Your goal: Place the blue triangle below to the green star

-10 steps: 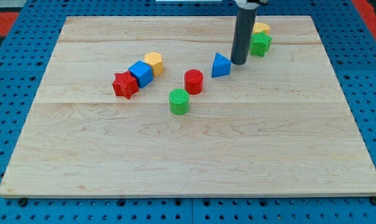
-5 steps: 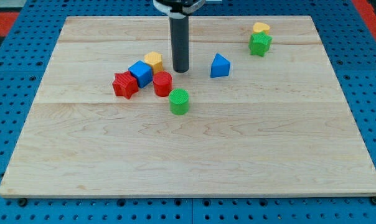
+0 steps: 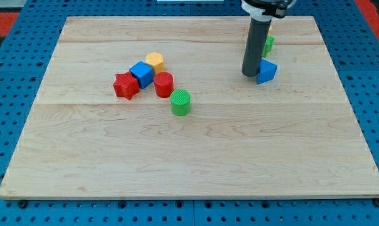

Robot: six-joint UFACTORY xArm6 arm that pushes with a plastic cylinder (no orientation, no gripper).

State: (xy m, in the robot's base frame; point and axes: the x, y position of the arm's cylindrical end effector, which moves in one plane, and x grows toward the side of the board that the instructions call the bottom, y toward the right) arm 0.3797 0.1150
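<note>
The blue triangle (image 3: pixel 267 71) lies on the wooden board at the upper right. The green star (image 3: pixel 268 44) sits just above it, mostly hidden behind the rod, with only its right edge showing. My tip (image 3: pixel 250 75) rests on the board right at the blue triangle's left side, touching or nearly touching it. The dark rod rises from there toward the view's top and covers most of the star.
A cluster lies at the view's left of centre: a red star (image 3: pixel 124 85), a blue cube (image 3: pixel 141 74), a yellow hexagon (image 3: pixel 154 61), a red cylinder (image 3: pixel 164 84) and a green cylinder (image 3: pixel 181 102). A yellow block behind the rod barely shows.
My tip has swung from the cluster at the left to the right. The blue triangle has slid right and now lies just below the green star. The red cylinder stays by the cluster.
</note>
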